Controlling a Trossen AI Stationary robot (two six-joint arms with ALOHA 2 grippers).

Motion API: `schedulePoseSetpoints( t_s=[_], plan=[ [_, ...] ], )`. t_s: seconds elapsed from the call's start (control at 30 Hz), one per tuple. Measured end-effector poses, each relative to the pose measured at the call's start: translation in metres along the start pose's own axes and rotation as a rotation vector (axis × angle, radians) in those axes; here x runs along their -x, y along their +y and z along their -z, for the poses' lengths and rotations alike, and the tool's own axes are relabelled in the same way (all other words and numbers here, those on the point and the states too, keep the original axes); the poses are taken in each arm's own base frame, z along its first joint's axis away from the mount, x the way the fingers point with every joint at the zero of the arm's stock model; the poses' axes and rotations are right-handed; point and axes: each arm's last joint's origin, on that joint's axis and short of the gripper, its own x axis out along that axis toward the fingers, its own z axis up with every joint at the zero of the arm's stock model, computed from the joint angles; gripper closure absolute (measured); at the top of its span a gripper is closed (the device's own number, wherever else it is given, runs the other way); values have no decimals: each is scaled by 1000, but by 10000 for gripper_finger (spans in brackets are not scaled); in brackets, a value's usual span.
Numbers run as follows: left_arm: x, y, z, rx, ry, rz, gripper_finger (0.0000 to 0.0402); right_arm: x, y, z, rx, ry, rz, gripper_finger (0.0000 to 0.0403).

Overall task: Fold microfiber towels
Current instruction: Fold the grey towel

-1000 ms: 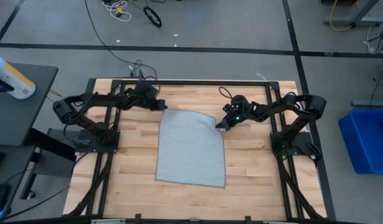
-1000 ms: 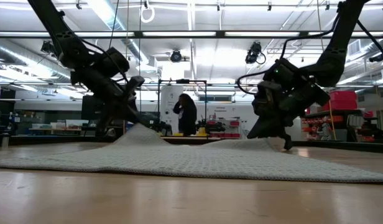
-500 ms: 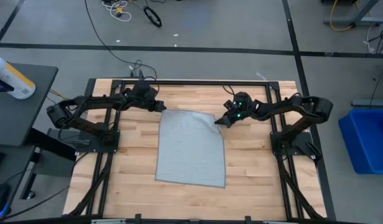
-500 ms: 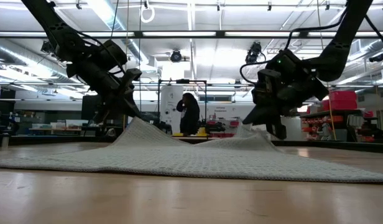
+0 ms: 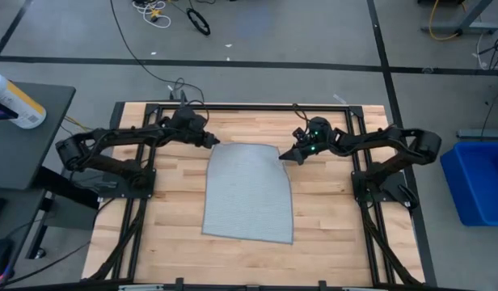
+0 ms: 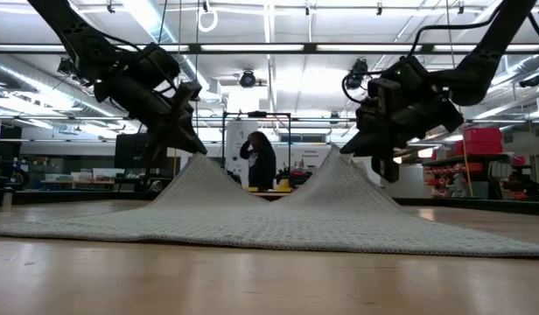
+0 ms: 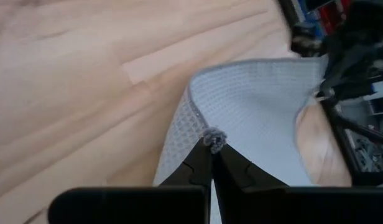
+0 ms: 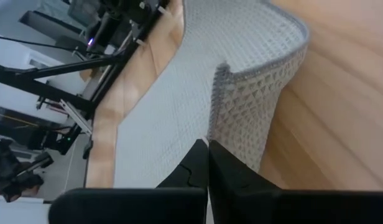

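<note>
**Far corners pinched, fold about to begin**

Left of centre in the high view, the left gripper [image 5: 210, 141] is clamped on a far corner of the towel [image 5: 247, 194]; right of centre, the right gripper [image 5: 286, 155] pinches the other. The next move likely carries both toward the lower edge (evenly). Only the low view shows two raised peaks.

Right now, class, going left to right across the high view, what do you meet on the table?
Left gripper → towel → right gripper.
</note>
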Motion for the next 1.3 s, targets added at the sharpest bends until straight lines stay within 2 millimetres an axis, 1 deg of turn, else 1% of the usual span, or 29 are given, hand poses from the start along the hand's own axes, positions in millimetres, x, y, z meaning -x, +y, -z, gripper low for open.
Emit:
schedulePoseSetpoints(
  t_s=[0.17, 0.3, 0.5, 0.73, 0.87, 1.07, 1.3],
  plan=[
    [12, -11, -1, -4, -32, 34, 398, -2, 5, 2, 1, 25, -33, 403],
    [18, -17, 4, -11, -14, 31, 398, -8, 13, 8, 20, 62, -60, 403],
    [22, -27, 15, -38, 17, 23, 398, -16, 23, 17, 38, 96, -78, 403],
    [25, -35, 24, -61, 32, 10, 398, -20, 29, 21, 49, 116, -95, 403],
    [28, -40, 27, -60, 27, 16, 398, -18, 38, 21, 71, 108, -120, 403],
    [32, -47, 32, -55, 27, 34, 398, -8, 55, 17, 88, 73, -169, 403],
    [30, -60, 46, -76, 58, 44, 398, -7, 67, 31, 94, 149, -145, 403]
  ],
)
